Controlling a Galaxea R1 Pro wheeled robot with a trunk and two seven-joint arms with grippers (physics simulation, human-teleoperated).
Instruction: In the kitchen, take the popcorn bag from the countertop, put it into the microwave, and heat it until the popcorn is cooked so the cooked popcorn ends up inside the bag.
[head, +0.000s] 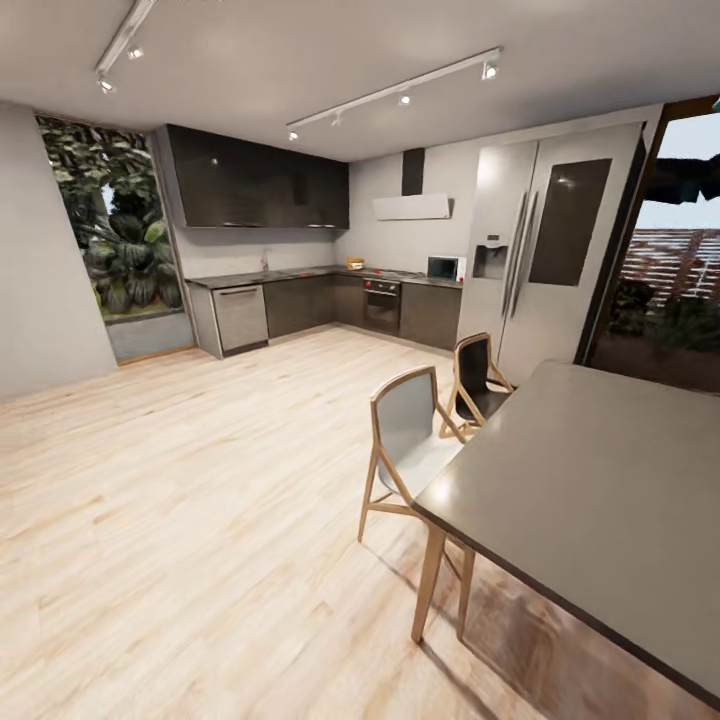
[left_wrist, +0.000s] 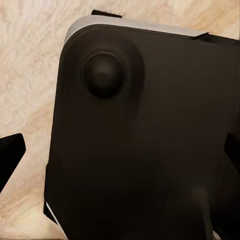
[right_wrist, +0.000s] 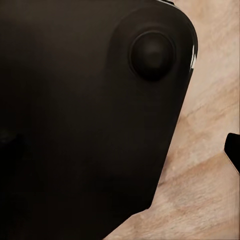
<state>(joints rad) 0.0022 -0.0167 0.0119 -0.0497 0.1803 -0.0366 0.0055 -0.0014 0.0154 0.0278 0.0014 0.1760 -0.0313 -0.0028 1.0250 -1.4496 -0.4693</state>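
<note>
Far across the room, the pale microwave stands on the grey countertop beside the fridge. Left of it on the same countertop sits a small tan-yellow thing, perhaps the popcorn bag, too small to tell. No popcorn can be made out. In the left wrist view my left gripper hangs over my own black base and the wood floor, with dark fingertips at the two side edges, open and empty. In the right wrist view my right gripper hangs likewise, one fingertip at the edge.
A dark dining table fills the near right, with two wooden chairs at its left side. A steel fridge and built-in oven line the far wall. Open wood floor stretches from here to the cabinets.
</note>
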